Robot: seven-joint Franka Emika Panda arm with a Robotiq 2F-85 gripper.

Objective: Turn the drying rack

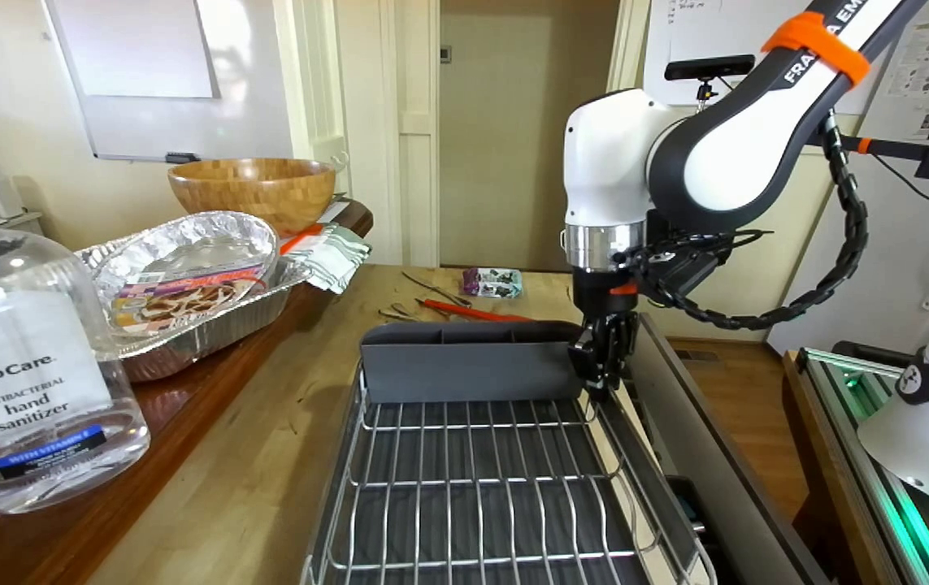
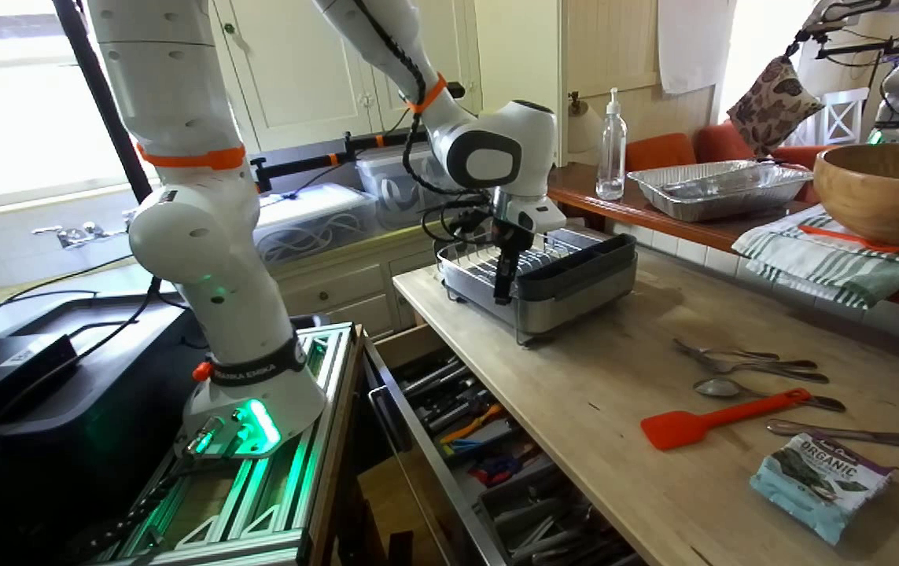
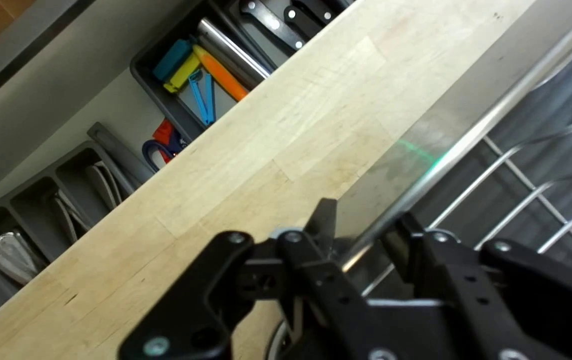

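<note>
The drying rack is a silver wire rack in a dark grey tray with a grey caddy at one end. It stands on the wooden counter and shows in both exterior views (image 1: 468,370) (image 2: 579,295). Its metal side rim crosses the wrist view (image 3: 486,117). My gripper (image 1: 601,366) is at the rack's corner by the caddy, on the drawer side; it also shows in an exterior view (image 2: 506,275). In the wrist view, its fingers (image 3: 367,217) stand apart on either side of the rim, one outside and one inside. A gap shows between them. The lower fingertip contact is partly hidden.
An open drawer (image 2: 461,479) of utensils lies below the counter edge beside the rack. A red spatula (image 2: 720,417), several pieces of cutlery and a snack packet (image 2: 823,483) lie on the counter. A raised ledge holds a sanitizer bottle (image 1: 33,382), foil tray (image 1: 196,341) and wooden bowl (image 1: 253,191).
</note>
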